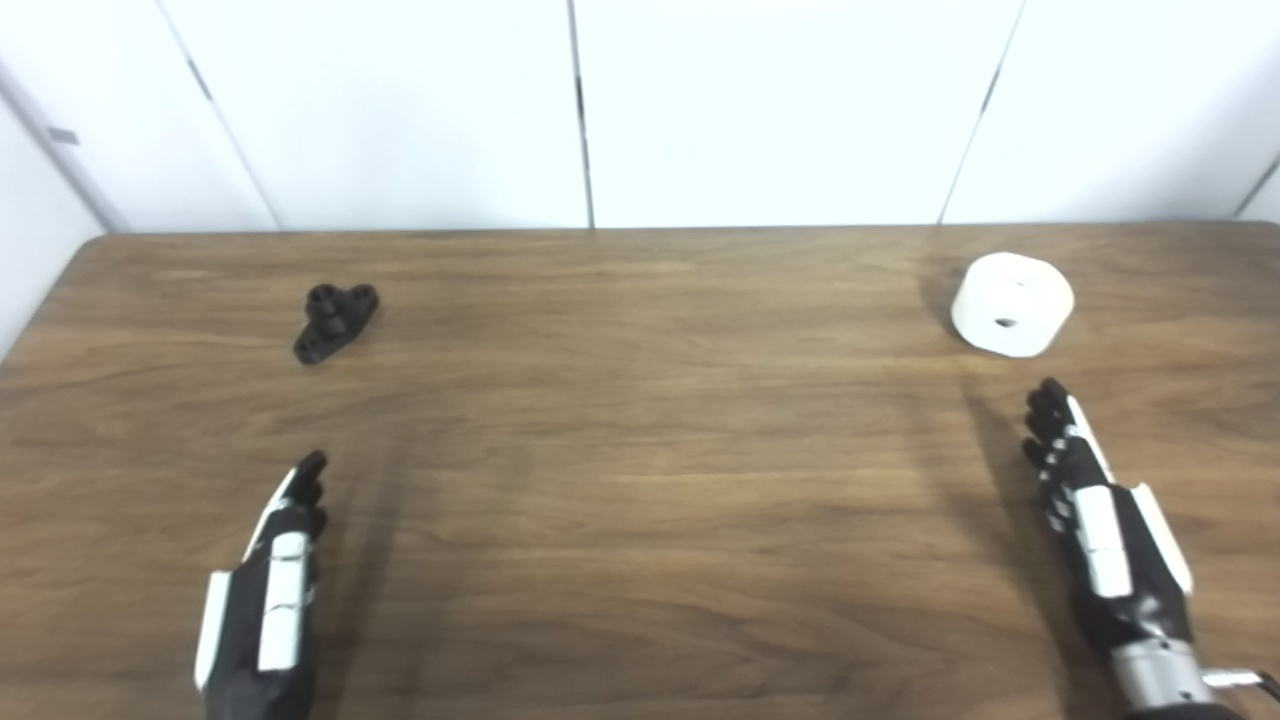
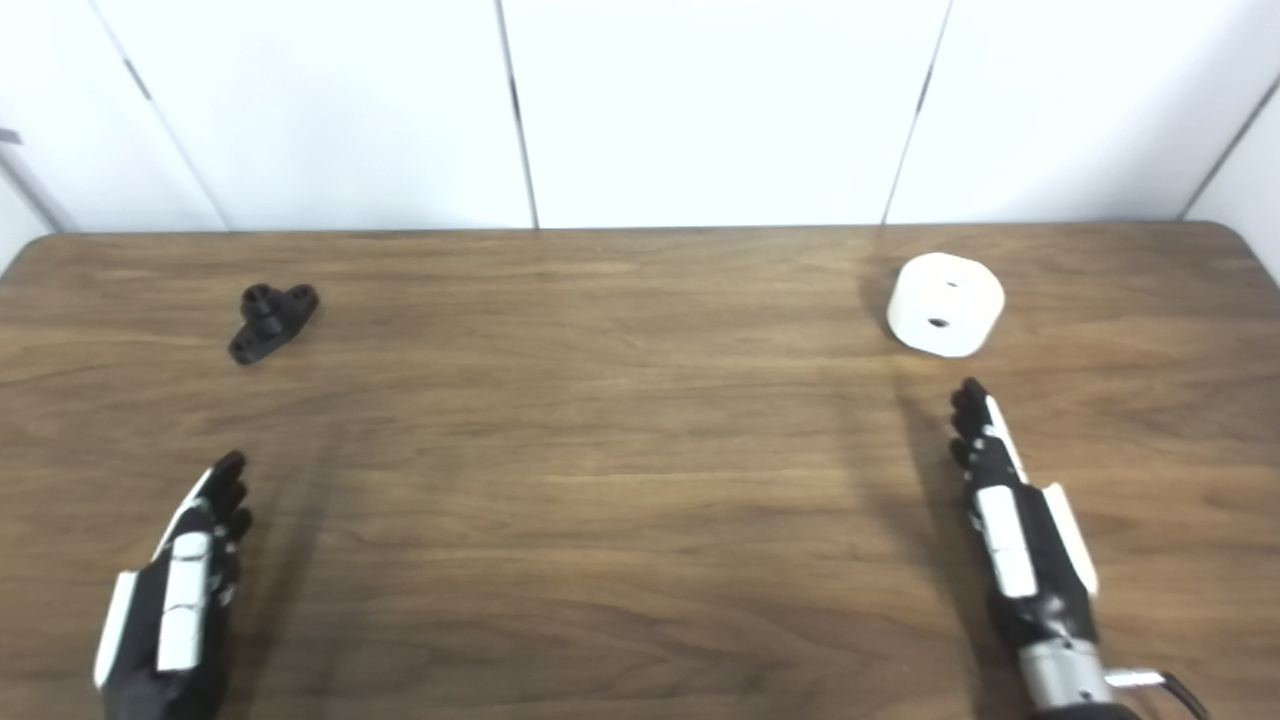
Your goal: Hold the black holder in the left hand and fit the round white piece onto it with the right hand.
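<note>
Black holder (image 1: 335, 321): small dark part with a raised round boss at its middle and rounded lobes at either end, lying flat on the wooden table (image 1: 640, 480). It sits toward the table's far left, its long axis running on a diagonal. Nothing touches it.

Round white piece (image 1: 1012, 303): short thick cylinder, tipped so that its flat face is turned up and toward the camera. That face shows a small dark hole near its lower part and a fainter mark above. It rests far to the right of the black holder, at about the same depth on the table, well apart from it.

Left hand (image 1: 265, 600): black with white panels, nearer the camera than the black holder and slightly to its left, well apart from it. Fingers are stretched out straight and pointing away from the camera; it has hold of nothing.

Right hand (image 1: 1095, 520): same make, far to the right of the black holder, nearer the camera than the round white piece and close to it but not touching. Fingers extended forward, slightly spread, empty.

Wall (image 1: 780, 110): white panels with dark vertical seams, beyond the black holder, behind the table's far edge.
</note>
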### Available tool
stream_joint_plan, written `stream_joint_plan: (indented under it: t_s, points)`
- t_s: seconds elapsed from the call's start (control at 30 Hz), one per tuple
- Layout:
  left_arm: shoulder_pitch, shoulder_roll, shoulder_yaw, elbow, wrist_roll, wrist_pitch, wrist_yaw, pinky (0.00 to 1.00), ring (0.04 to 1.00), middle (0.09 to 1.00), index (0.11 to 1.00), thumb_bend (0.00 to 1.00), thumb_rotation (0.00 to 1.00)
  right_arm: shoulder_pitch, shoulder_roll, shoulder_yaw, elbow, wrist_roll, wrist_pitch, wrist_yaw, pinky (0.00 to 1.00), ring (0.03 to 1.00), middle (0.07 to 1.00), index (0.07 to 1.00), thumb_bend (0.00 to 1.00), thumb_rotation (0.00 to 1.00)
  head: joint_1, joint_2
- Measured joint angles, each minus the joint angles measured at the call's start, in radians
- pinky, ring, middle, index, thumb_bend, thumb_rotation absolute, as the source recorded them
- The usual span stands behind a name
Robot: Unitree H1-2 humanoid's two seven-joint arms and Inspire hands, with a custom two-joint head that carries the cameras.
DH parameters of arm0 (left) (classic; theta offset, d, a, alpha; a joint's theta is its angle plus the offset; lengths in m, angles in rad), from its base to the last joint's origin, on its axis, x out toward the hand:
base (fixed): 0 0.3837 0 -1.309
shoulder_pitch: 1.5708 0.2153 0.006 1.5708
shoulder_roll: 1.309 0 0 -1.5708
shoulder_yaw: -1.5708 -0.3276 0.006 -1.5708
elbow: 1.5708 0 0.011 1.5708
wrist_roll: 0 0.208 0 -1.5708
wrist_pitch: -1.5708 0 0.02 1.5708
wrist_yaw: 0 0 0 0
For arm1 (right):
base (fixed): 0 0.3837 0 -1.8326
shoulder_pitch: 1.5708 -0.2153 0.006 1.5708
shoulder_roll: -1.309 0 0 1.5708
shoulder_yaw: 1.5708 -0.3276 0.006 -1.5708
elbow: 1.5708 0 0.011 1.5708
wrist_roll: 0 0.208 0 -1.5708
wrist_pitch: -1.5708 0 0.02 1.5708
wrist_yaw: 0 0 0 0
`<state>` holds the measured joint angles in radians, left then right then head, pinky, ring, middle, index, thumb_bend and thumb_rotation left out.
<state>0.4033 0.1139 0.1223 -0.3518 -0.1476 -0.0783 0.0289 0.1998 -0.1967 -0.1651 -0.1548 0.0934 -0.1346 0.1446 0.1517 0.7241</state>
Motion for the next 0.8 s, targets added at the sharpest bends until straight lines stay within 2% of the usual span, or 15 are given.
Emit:
stream_joint_plan:
  t_s: [0.13,0.23,0.27,0.43,0.8]
  points:
    - [0.002,-0.002,-0.018,0.017,0.021,-0.025,0.003,1.0,0.992,0.967,0.901,0.39,0.88,-0.004,-0.018,-0.002,0.018,0.018,-0.037,0.011,1.0,1.0,1.0,1.0,0.56,1.0,0.074,-0.057]
    - [0.003,-0.003,-0.027,0.036,0.03,-0.058,0.008,1.0,0.989,0.967,0.907,0.36,0.89,-0.009,-0.034,-0.007,0.036,0.031,-0.068,0.018,1.0,1.0,1.0,1.0,0.56,1.0,0.086,-0.068]
    - [0.003,-0.004,-0.03,0.044,0.035,-0.071,0.009,1.0,0.986,0.965,0.907,0.36,0.88,-0.01,-0.036,-0.007,0.039,0.036,-0.074,0.019,1.0,1.0,1.0,1.0,0.56,1.0,0.1,-0.084]
    - [0.004,-0.004,-0.046,0.068,0.054,-0.118,0.012,1.0,0.992,0.973,0.921,0.37,0.86,-0.012,-0.041,-0.007,0.047,0.041,-0.076,0.021,1.0,1.0,1.0,1.0,0.58,1.0,0.135,-0.123]
    - [0.004,-0.004,-0.062,0.098,0.104,-0.177,0.024,1.0,0.985,0.967,0.919,0.43,0.86,-0.013,-0.056,-0.004,0.057,0.059,-0.075,0.035,1.0,1.0,1.0,1.0,0.58,1.0,0.178,-0.173]
